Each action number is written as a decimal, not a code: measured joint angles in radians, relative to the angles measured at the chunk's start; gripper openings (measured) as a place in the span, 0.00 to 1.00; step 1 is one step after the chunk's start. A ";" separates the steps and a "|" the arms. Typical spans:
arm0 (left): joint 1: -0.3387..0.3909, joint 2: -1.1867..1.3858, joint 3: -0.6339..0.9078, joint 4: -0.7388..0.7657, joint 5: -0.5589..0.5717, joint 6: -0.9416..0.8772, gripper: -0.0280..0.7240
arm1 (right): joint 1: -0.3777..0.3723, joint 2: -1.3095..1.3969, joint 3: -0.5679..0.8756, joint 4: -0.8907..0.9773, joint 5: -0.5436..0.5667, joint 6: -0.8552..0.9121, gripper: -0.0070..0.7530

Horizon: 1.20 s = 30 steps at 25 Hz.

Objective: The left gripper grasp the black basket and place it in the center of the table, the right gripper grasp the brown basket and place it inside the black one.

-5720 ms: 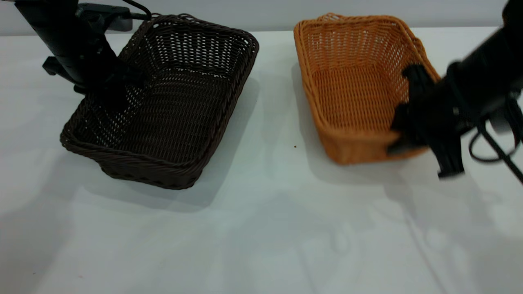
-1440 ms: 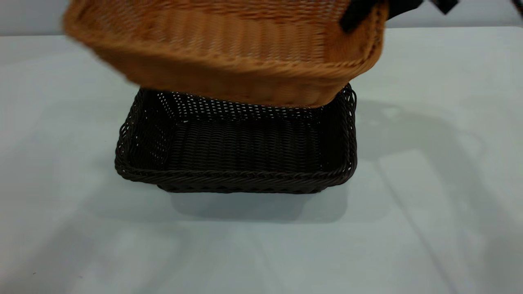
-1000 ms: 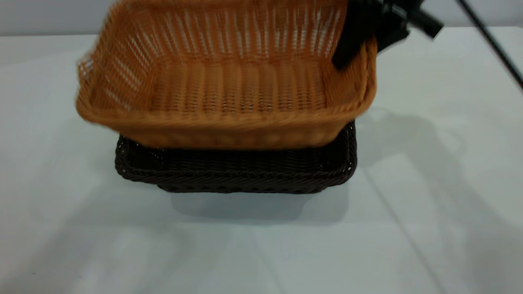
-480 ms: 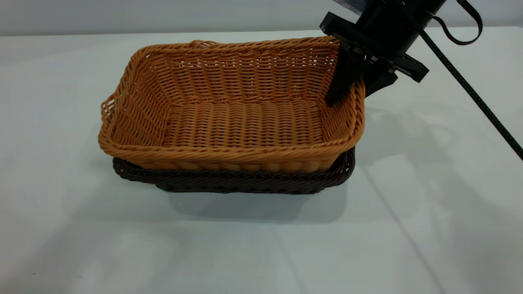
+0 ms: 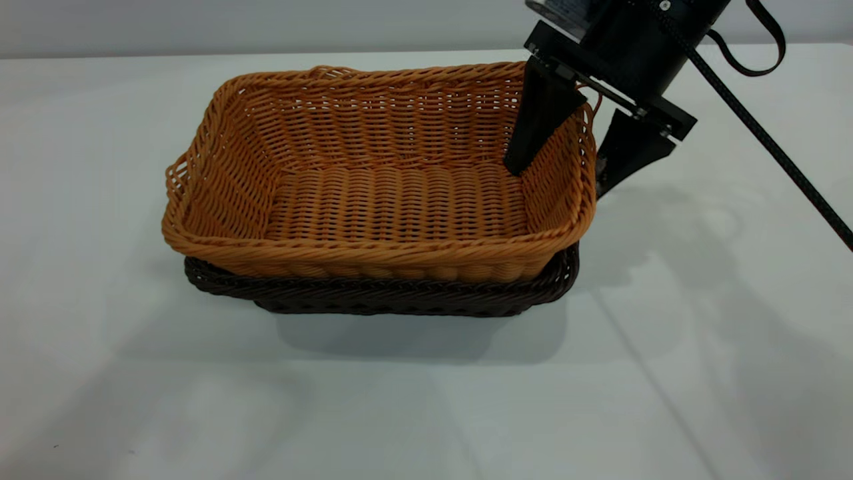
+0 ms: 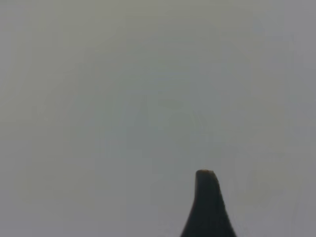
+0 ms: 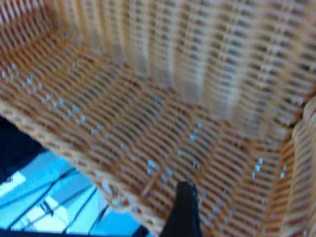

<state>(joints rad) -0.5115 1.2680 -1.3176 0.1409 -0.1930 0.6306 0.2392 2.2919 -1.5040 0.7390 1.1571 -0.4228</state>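
Closest to the camera there was just the bare table [image 5: 426, 400], plain white-grey, with a soft shadow spilling out from under the stack. Then came the black basket [image 5: 400, 293], sitting flat around the middle of the table, with only its braided rim and a strip of its front wall peeking out. The brown basket [image 5: 373, 193] was nested right down inside it, upright and pretty level, its long side facing the camera and its rim riding a bit higher than the dark one all the way round. A little farther back, at the brown basket's right end, the right gripper [image 5: 560, 170] hung over the short wall with its fingers spread apart, one pointed finger [image 5: 536, 123] dipping inside the basket and the other outside past the rim, so the wall sat in the gap between them and they weren't clamping it, as far as I could see. Its black cable [image 5: 766, 143] trailed off toward the right edge of the view. The right wrist view [image 7: 148, 108] was basically all orange weave, floor and side wall of the brown basket, with one dark fingertip [image 7: 183, 210] poking in. The left gripper only showed up in its own wrist view as a single dark fingertip [image 6: 207, 207] against blank grey, so I couldn't tell how its fingers stood
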 joint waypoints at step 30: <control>0.000 -0.387 0.001 -0.011 0.925 -0.487 0.69 | 0.000 -0.720 -0.133 -0.177 0.078 0.215 0.74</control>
<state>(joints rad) -0.5115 0.8810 -1.3169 0.1299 0.7321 0.1436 0.2392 1.5723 -1.6374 0.5618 1.2347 -0.2074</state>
